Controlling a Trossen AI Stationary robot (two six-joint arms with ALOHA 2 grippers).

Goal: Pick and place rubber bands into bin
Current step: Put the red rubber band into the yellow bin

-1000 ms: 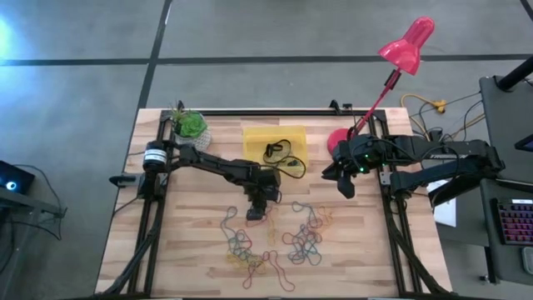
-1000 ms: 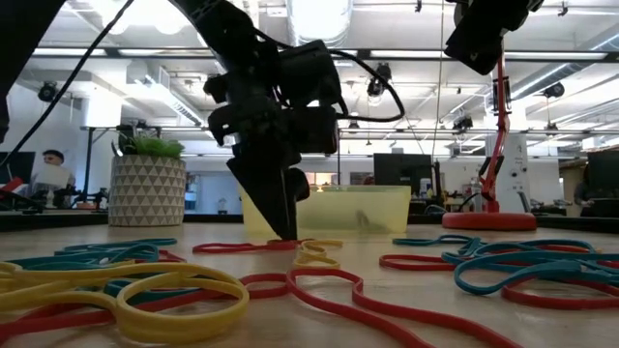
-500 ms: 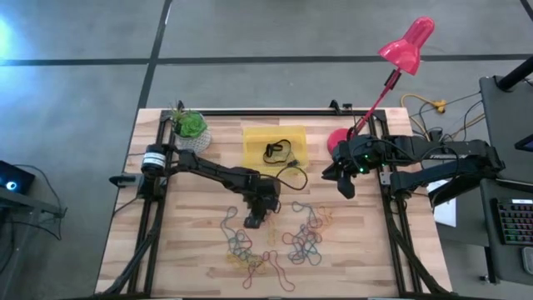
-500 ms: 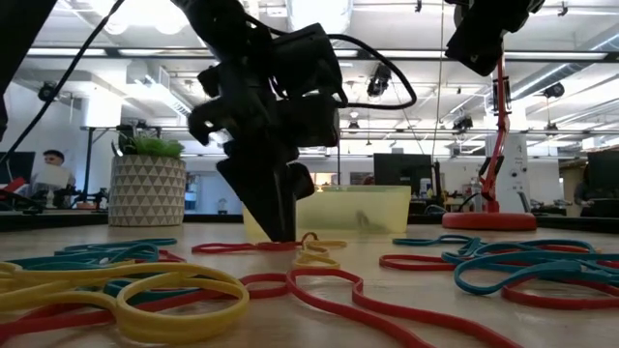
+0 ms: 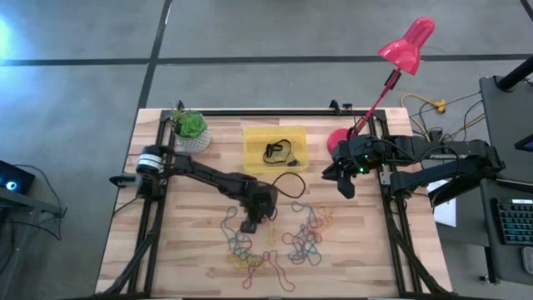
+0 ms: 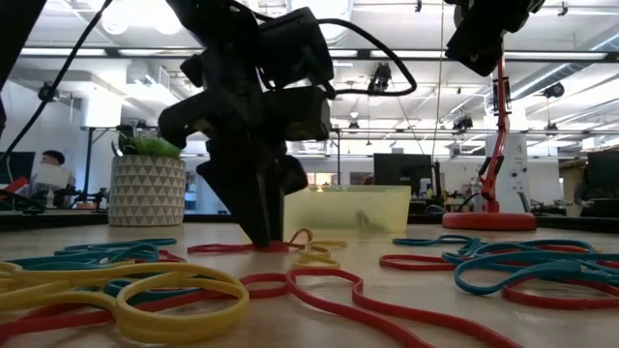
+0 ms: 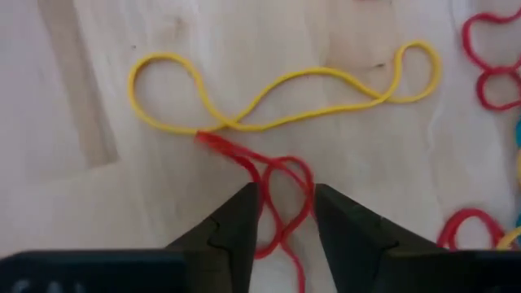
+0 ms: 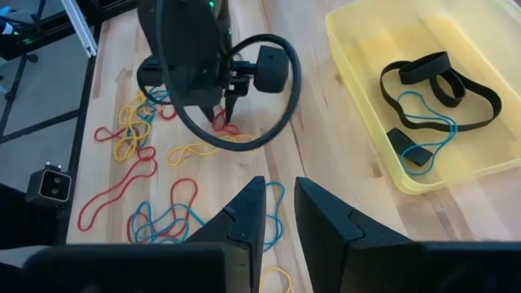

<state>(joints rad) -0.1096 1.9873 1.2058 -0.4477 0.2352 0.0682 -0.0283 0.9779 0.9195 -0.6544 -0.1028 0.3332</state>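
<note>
Two dark fingers of the left gripper (image 7: 285, 213) stood a little apart, tips down on the wooden table (image 5: 166, 250), with a red rubber band (image 7: 273, 183) running between them; the fingers straddled it, and the wrist view did not show them pinching it. Just beyond the tips, the red band's far end touched a long yellow rubber band (image 7: 281, 89) that lay flat and twisted into loops. In the high view the left gripper (image 5: 250, 223) sat at the near-centre of the table, at the upper edge of the scattered rubber bands (image 5: 275, 242), which spread in red, yellow, blue and green loops toward the table's front edge. The bin (image 5: 251, 154), a yellow translucent tray, lay well apart from the gripper toward the table's far edge, and it held several black bands (image 8: 444, 77) and a blue one. A potted plant (image 5: 190, 127) stood beside the bin on the left arm's side, and a red lamp (image 5: 405, 46) on the other. The right gripper (image 5: 344, 187) hung raised near the lamp's base, its fingers (image 8: 248, 216) slightly parted and holding nothing.
</note>
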